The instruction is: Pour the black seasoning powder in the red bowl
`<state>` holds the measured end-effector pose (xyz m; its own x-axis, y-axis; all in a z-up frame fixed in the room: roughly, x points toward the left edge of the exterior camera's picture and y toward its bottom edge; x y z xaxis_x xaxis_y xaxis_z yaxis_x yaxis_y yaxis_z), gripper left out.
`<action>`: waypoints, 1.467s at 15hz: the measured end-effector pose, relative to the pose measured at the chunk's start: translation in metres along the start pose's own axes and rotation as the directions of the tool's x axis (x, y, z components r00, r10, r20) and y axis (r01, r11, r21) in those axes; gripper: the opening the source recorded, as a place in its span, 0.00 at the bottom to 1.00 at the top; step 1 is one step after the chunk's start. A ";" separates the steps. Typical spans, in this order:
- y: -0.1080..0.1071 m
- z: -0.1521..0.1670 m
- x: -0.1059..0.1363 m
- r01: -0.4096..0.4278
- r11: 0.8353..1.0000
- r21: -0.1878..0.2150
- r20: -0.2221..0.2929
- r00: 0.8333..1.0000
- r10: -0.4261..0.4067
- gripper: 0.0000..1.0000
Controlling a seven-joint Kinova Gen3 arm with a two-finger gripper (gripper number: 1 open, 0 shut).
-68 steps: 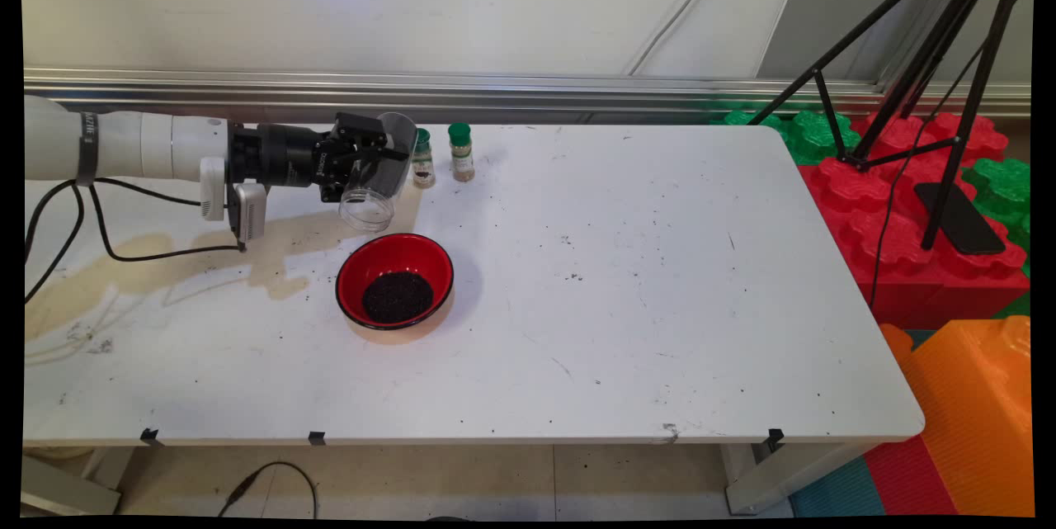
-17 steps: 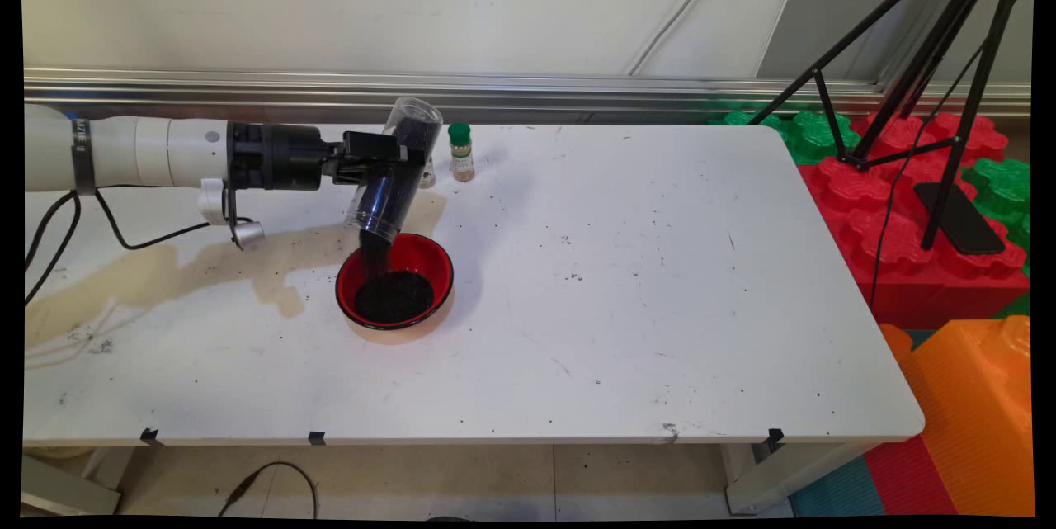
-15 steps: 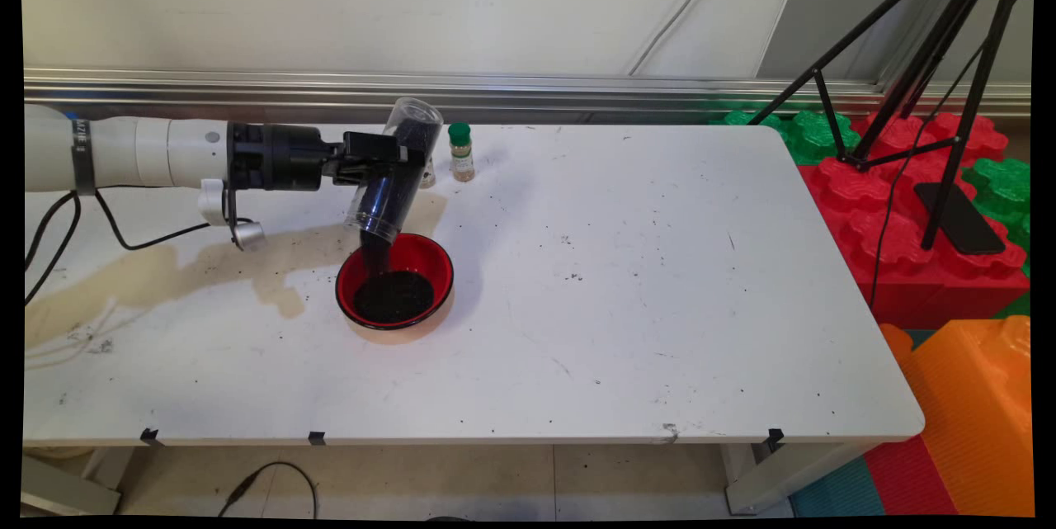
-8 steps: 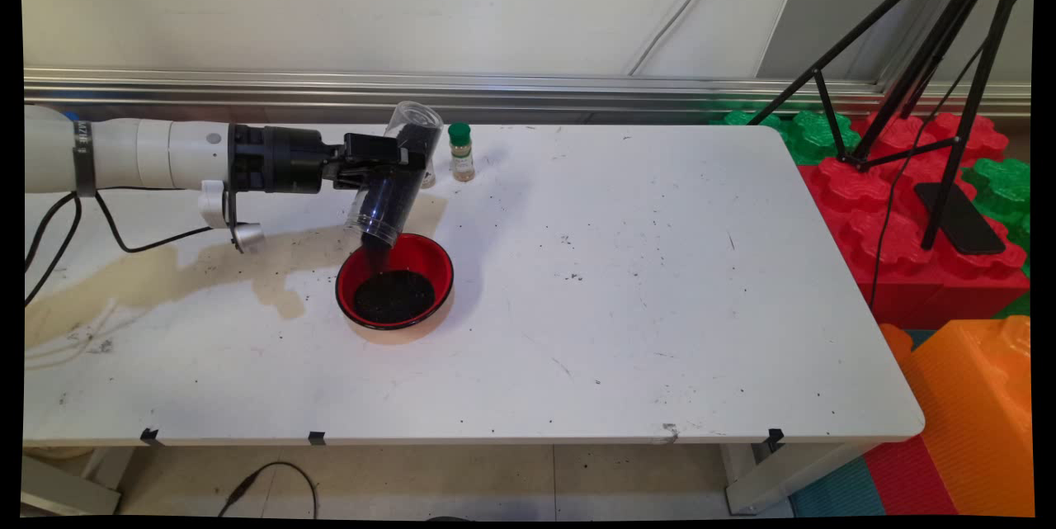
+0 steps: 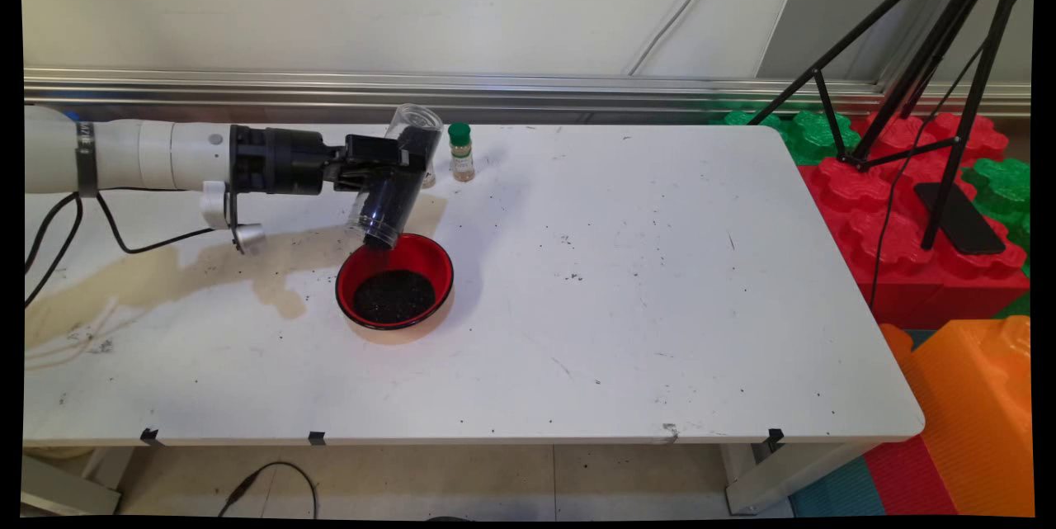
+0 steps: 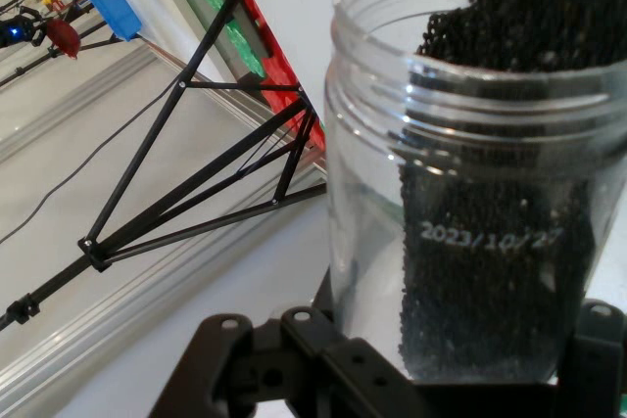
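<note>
My gripper is shut on a clear plastic jar and holds it tipped mouth-down over the far left rim of a red bowl. Dark grains lie heaped in the bowl, and a thin trickle falls from the jar's mouth. In the hand view the jar fills the right side, with black grains lying along its lower wall toward the mouth. The gripper clasps the jar's middle at the bottom edge.
A green-capped spice bottle stands just behind the jar near the table's far edge; a second one is mostly hidden behind the jar. The arm's brownish shadow spreads left of the bowl. Black tripod legs and coloured foam blocks stand to the right.
The jar was empty and held lower 4.5 s ago; now it holds grains and is tipped over the bowl. Over the last second the thick stream has thinned to a trickle.
</note>
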<state>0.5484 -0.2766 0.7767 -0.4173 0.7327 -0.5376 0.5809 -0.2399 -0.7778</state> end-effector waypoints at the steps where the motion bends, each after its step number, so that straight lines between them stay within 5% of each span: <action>1: 0.000 0.000 0.000 0.000 1.000 0.000 0.000 1.000 0.000 0.00; 22: 0.003 0.003 -0.002 -0.031 0.999 -0.009 0.004 1.000 0.031 0.00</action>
<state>0.5486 -0.2807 0.7748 -0.4022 0.7223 -0.5626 0.5994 -0.2567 -0.7581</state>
